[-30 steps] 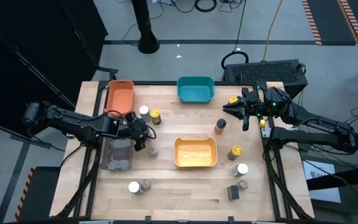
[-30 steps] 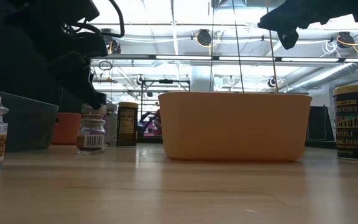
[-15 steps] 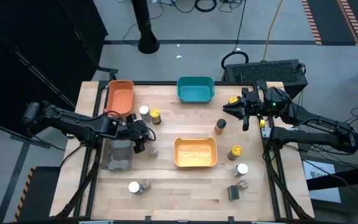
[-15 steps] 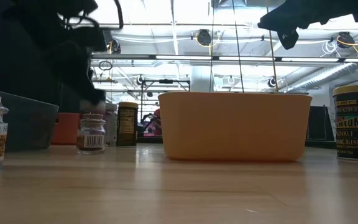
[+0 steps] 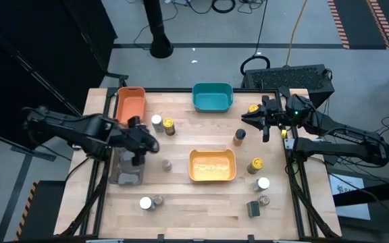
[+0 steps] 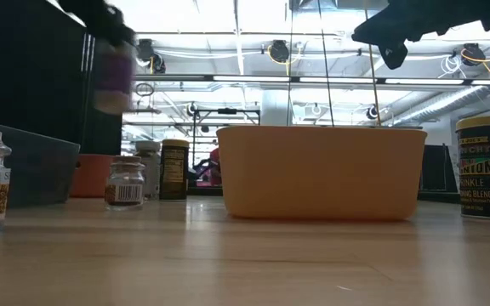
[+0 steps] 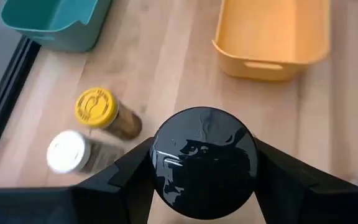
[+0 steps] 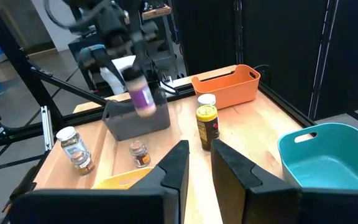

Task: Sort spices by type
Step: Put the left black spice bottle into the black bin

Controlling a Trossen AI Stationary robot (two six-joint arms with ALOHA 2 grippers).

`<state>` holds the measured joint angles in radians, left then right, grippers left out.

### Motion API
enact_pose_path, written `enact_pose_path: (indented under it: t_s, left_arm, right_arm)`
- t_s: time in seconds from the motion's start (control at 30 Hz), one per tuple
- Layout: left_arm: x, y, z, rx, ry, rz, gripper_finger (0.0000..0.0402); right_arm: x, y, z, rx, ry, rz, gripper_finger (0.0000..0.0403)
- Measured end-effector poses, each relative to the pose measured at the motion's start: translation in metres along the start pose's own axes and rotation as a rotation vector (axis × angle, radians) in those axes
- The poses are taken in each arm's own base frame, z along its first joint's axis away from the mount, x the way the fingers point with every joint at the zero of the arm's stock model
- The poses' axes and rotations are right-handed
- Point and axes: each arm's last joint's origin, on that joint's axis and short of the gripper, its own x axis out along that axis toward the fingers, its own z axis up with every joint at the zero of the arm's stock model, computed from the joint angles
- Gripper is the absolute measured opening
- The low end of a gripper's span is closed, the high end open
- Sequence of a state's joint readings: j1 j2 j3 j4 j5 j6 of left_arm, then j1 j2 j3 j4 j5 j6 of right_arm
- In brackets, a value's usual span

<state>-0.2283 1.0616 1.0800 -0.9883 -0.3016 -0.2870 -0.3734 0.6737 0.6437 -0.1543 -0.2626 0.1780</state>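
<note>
My left gripper (image 5: 138,142) is shut on a spice jar with a black lid (image 7: 204,163) and a purple label (image 8: 141,94). It holds the jar high above the table by the grey bin (image 5: 127,170). Other spice jars stand on their bases. A white-lidded one (image 5: 157,120) and a yellow-lidded one (image 5: 169,125) are near the orange bin (image 5: 130,104). A small one (image 5: 166,164) stands left of the yellow bin (image 5: 212,165), and several more stand at the right. My right gripper (image 8: 199,163) waits at the far right, fingers nearly together on nothing. My left gripper pinches the jar between its two fingers (image 7: 132,171), one on each side of the jar just under the black lid's rim (image 7: 160,168). The fingers slant down from above. The jar hangs roughly upright below them (image 8: 141,94), lifted clear of the table.
A teal bin (image 5: 213,96) stands at the far edge. Jars cluster at the right (image 5: 255,165) and near the front (image 5: 151,202). Bare wood lies between the yellow bin and the front edge.
My left gripper has risen steeply with the black-lidded jar and drawn a little toward the table's left edge, over the grey bin. The jar is now lifted clear. The small jar that stood beside it has stayed in place.
</note>
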Motion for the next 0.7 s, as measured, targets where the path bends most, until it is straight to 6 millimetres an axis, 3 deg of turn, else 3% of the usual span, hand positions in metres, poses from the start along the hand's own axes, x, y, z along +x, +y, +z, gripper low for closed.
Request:
enact_pose_path:
  t_s: [0.13,0.27,0.47,0.7]
  left_arm:
    - [-0.023,0.002,-0.015,-0.082,0.092,0.0,0.0223]
    - [-0.03,0.003,-0.041,-0.207,0.202,0.038,0.0223]
    - [-0.018,-0.001,-0.074,-0.215,0.271,0.096,0.0224]
    - [0.006,-0.006,-0.096,-0.215,0.214,0.136,0.0224]
  right_arm:
    - [0.003,-0.001,-0.002,0.008,0.02,-0.003,0.0052]
    - [0.005,-0.002,-0.005,0.034,0.048,-0.009,0.0052]
    - [0.01,-0.004,-0.007,0.043,0.07,-0.014,0.0052]
    - [0.01,-0.004,-0.007,0.043,0.07,-0.014,0.0052]
